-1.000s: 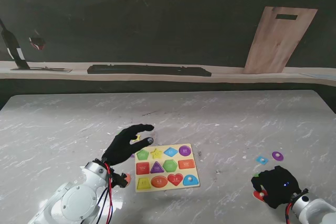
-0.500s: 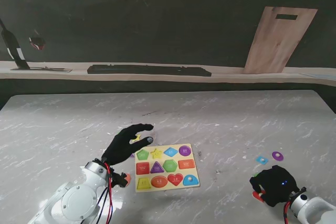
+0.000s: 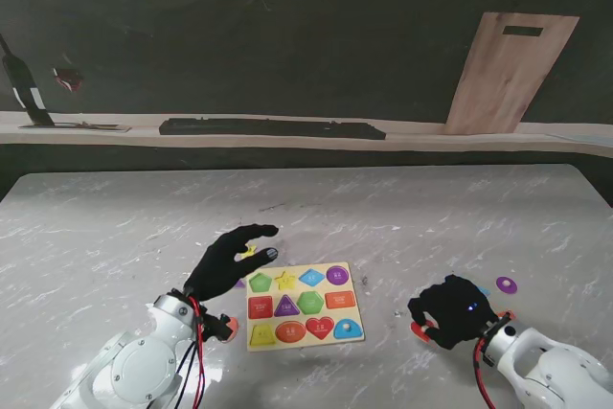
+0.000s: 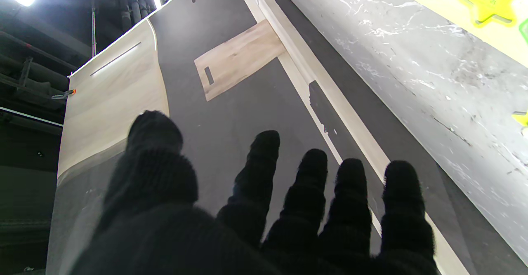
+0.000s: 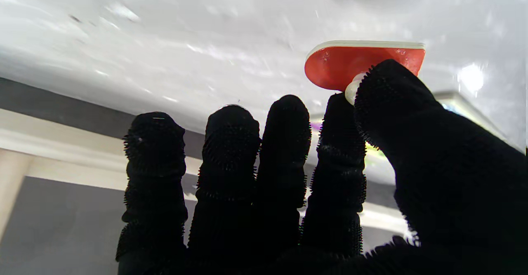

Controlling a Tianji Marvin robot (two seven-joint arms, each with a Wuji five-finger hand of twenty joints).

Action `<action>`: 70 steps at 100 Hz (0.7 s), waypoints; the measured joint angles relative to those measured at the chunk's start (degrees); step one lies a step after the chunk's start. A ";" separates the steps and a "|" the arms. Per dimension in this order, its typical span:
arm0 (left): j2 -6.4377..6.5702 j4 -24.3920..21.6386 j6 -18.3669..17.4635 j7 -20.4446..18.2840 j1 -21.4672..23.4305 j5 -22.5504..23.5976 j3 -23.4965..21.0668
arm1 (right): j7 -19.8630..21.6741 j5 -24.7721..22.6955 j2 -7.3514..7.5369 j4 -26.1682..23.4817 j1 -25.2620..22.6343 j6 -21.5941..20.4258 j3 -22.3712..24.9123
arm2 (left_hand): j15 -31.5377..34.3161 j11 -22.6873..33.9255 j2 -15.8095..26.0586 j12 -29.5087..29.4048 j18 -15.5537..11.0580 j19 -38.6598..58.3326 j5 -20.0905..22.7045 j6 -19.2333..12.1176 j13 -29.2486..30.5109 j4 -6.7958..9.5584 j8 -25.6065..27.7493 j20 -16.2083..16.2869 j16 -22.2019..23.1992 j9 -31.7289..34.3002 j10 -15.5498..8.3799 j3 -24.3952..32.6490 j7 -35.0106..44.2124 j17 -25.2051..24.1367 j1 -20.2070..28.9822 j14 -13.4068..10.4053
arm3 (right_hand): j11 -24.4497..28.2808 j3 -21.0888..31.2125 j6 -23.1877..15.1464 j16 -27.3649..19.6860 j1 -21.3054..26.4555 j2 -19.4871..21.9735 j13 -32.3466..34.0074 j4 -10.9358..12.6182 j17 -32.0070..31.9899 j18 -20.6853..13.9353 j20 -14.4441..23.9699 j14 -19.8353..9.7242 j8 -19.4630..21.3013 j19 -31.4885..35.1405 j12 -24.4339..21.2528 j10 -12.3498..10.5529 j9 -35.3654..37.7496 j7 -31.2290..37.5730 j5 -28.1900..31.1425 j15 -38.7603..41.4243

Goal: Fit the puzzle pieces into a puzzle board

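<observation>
A robot is working at a marbled table [image 3: 383, 208], seen from above. The puzzle board [image 3: 304, 306] is lying low in the frame, just left of centre, a yellow square with its coloured shapes in rows. The right hand [image 3: 450, 311] is sitting low and right of centre, and it is pinching a red puzzle piece [image 3: 419, 331] between thumb and index finger by its small white knob; the wrist view is showing that piece [image 5: 363, 62] as flat, rounded at one end and cut straight at the other. The board is lying to the left of this hand in the overhead frame, near but not touching, so the coming move likely runs leftward across bare table. The left hand [image 3: 228, 261] is hovering at the board's upper left corner with fingers spread and holding nothing. Which slot is vacant cannot be made out. A purple piece [image 3: 506, 285] is lying loose on the right.
</observation>
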 measured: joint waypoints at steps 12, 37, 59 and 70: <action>-0.02 -0.12 0.00 0.01 0.13 -0.02 -0.20 | -0.50 2.35 -0.08 1.06 3.73 0.94 -4.93 | 0.00 0.00 0.20 0.00 0.00 0.00 0.00 0.00 0.00 0.00 0.00 0.00 0.00 0.00 0.00 0.00 0.00 0.00 0.01 0.00 | 0.04 0.00 0.43 0.01 0.00 0.00 0.00 0.00 0.34 0.08 0.02 0.03 0.00 0.06 0.00 0.66 0.00 0.03 0.02 0.07; -0.04 -0.22 0.30 0.01 0.24 -0.39 -0.46 | 0.50 8.91 -1.28 3.15 11.10 4.37 -15.37 | 0.00 0.00 0.20 0.00 0.00 0.00 0.00 0.00 0.00 0.00 0.00 0.00 0.00 0.00 0.00 0.00 0.00 0.00 0.01 0.00 | 0.05 0.00 1.18 0.02 0.63 0.00 0.01 0.00 0.35 0.79 0.05 0.70 0.00 0.65 -0.03 1.26 0.00 0.05 0.04 0.09; -0.05 -0.16 0.51 -0.12 0.10 -0.73 -0.47 | 2.07 14.92 -2.48 5.60 17.21 7.50 -24.55 | 0.00 0.00 0.20 0.00 0.00 0.00 0.01 0.00 0.00 0.00 0.00 0.00 0.00 0.00 0.00 0.00 0.00 0.00 0.02 0.00 | 0.05 0.00 1.39 0.02 0.63 0.00 0.01 0.00 0.35 1.47 0.06 0.84 0.00 0.80 -0.04 1.33 0.00 0.05 0.14 0.12; -0.07 -0.09 0.51 -0.13 0.05 -0.81 -0.54 | 3.02 16.55 -3.13 6.75 19.65 9.01 -28.11 | -0.01 0.00 0.20 0.00 0.00 0.00 0.01 0.00 0.00 0.00 0.00 0.00 0.00 0.00 0.00 0.00 0.00 0.00 0.02 0.00 | 0.06 0.00 1.97 0.02 0.63 -0.04 0.01 0.00 0.35 1.51 0.06 1.36 0.00 0.92 -0.04 1.41 0.00 0.05 0.64 0.28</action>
